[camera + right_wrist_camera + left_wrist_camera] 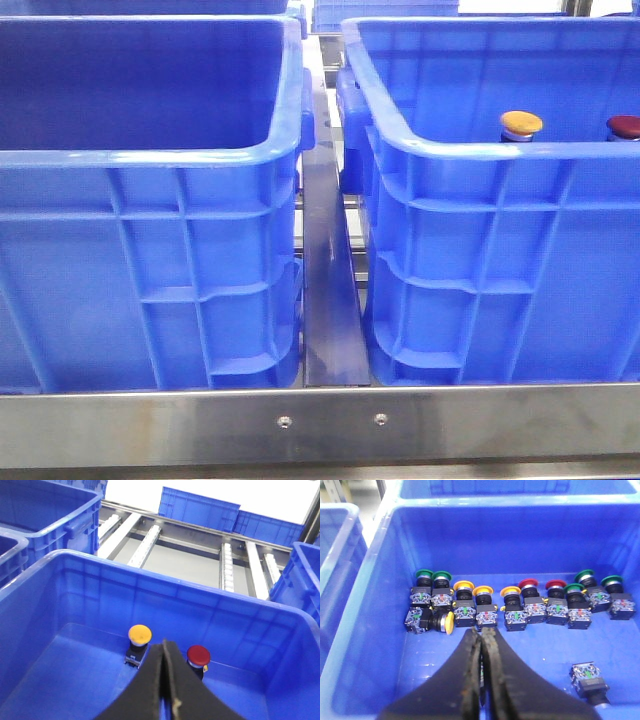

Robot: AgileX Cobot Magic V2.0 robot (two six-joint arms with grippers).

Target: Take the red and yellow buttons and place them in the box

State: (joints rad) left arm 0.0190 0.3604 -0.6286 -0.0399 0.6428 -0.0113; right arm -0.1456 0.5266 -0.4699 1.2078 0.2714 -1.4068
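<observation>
A yellow button (pixel 520 124) and a red button (pixel 625 126) stand upright side by side inside the right-hand blue box (pixel 480 150). In the right wrist view the yellow button (pixel 139 634) and the red button (pixel 198 655) sit on the floor of the box (pixel 150 572), near its far wall. My right gripper (pixel 164 644) hangs shut and empty just short of them, its tip between the two. My left gripper (pixel 481 632) is shut with nothing held, above a row of several yellow (pixel 482 591), red (pixel 528 584) and green (pixel 424 573) buttons. Neither gripper shows in the front view.
The left wrist view looks into another blue crate (pixel 495 535), which holds that row. One yellow button (pixel 448 623) lies on its side there, and a loose contact block (pixel 590 677) sits apart. The left crate (pixel 150 155) stands beside the box across a narrow metal gap (pixel 325 260). More crates stand behind.
</observation>
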